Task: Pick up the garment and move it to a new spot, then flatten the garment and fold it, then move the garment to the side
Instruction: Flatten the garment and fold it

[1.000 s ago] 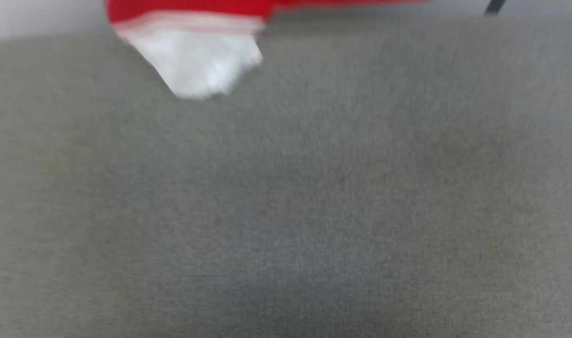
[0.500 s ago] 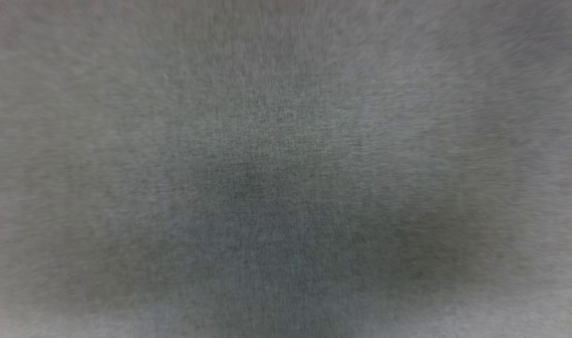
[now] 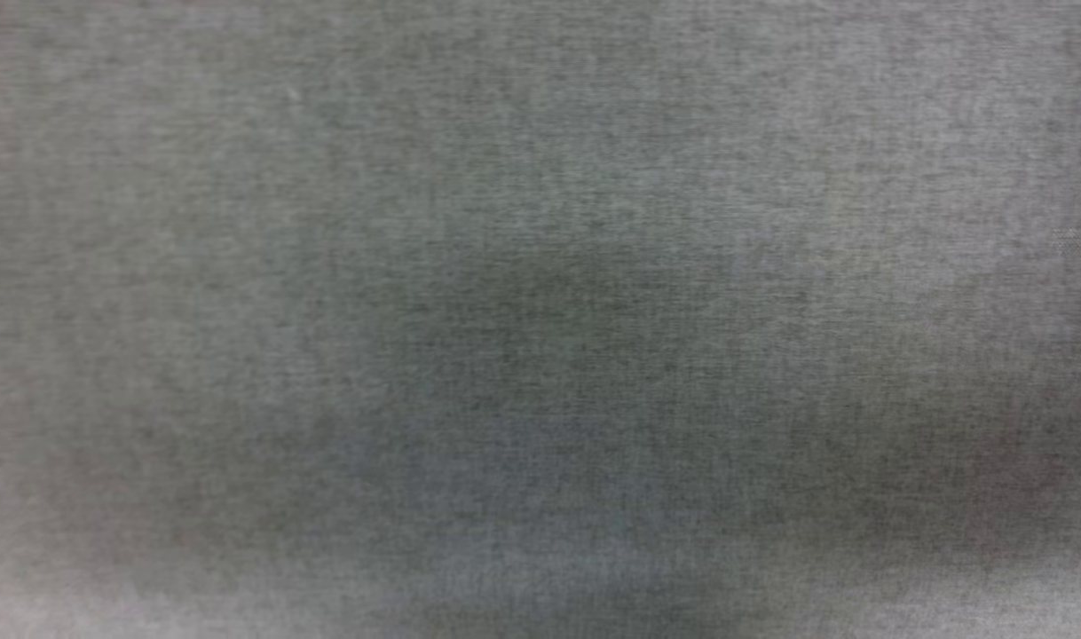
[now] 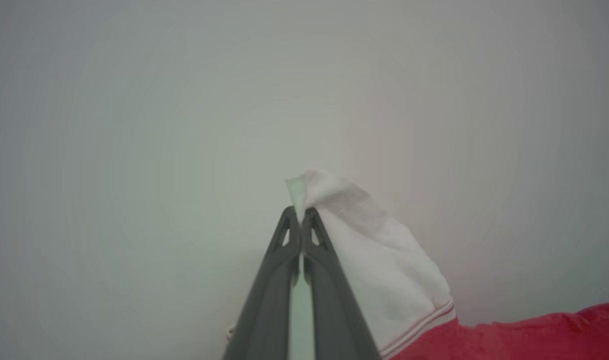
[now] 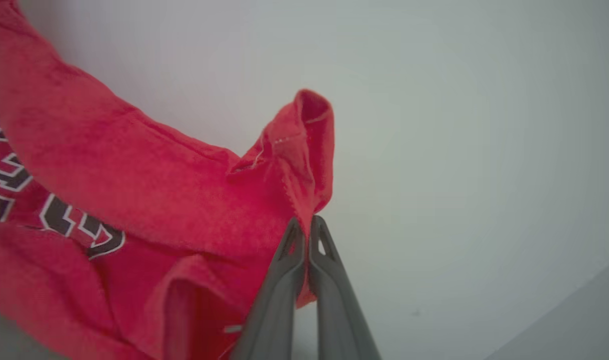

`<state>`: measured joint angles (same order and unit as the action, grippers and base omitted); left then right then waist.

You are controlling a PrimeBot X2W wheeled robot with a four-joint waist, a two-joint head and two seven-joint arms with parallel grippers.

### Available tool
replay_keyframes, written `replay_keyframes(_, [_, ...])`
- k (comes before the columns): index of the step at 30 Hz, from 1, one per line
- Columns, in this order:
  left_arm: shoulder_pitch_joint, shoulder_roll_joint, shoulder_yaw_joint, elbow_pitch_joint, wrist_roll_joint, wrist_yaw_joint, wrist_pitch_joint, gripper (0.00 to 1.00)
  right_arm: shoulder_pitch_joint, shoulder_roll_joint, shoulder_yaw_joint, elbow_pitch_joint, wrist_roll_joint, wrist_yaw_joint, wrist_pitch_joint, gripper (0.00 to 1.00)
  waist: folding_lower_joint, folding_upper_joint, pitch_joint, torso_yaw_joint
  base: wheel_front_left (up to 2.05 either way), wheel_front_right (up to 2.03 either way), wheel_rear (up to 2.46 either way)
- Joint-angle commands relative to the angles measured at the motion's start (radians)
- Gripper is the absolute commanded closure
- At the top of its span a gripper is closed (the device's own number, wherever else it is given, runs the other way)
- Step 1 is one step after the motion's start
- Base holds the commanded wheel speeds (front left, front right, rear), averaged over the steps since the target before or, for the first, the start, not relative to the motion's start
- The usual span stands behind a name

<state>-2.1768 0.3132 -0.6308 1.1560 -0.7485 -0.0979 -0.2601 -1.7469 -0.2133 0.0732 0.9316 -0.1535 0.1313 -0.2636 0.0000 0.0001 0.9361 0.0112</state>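
Observation:
The garment [image 5: 149, 190] is a red jersey with black, white-outlined lettering and white sleeves. In the right wrist view my right gripper [image 5: 304, 225] is shut on a red corner of it, and the cloth hangs away to the left. In the left wrist view my left gripper [image 4: 300, 215] is shut on the tip of the garment's white sleeve [image 4: 384, 265], which runs down to striped trim and red cloth at the lower right. Both grippers hold it up in front of a pale wall.
The head view looks closely at a grey woven surface [image 3: 540, 319], blurred, with a darker shadow across its middle. A pale wall [image 4: 184, 100] stands behind both grippers. A grey edge [image 5: 574, 320] shows at the lower right of the right wrist view.
The head camera has swung down: one second ago the garment's white sleeve and red edge showed at the top of its view, now only grey surface shows.

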Motion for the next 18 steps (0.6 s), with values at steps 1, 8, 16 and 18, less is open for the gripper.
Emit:
replay_keyframes(1, [0.020, -0.007, 0.003, 0.008, -0.007, -0.010, -0.006, 1.00, 0.009, -0.003, -0.001, 0.012, -0.002, -0.001, 0.000, 1.00, 0.0000, -0.0001, -0.048, 0.035, 0.00, 0.00, 0.00])
replay_keyframes(8, [0.168, -0.012, -0.029, 0.064, -0.029, -0.031, 0.020, 1.00, 0.067, -0.001, 0.039, 0.100, 0.071, -0.001, 0.000, 1.00, 0.0000, -0.0001, -0.189, 0.055, 0.00, 0.00, 0.00])
replay_keyframes(16, [0.483, 0.014, -0.120, -0.059, -0.106, -0.033, 0.110, 1.00, 0.264, -0.040, 0.229, 0.166, 0.261, -0.001, 0.002, 1.00, 0.0000, -0.0001, -0.419, 0.076, 0.00, 0.00, 0.00])
replay_keyframes(18, [0.578, 0.038, -0.150, -0.118, -0.126, -0.033, 0.117, 1.00, 0.339, -0.051, 0.294, 0.153, 0.328, -0.001, 0.005, 1.00, 0.0000, -0.0001, -0.476, 0.083, 0.00, 0.00, 0.00])
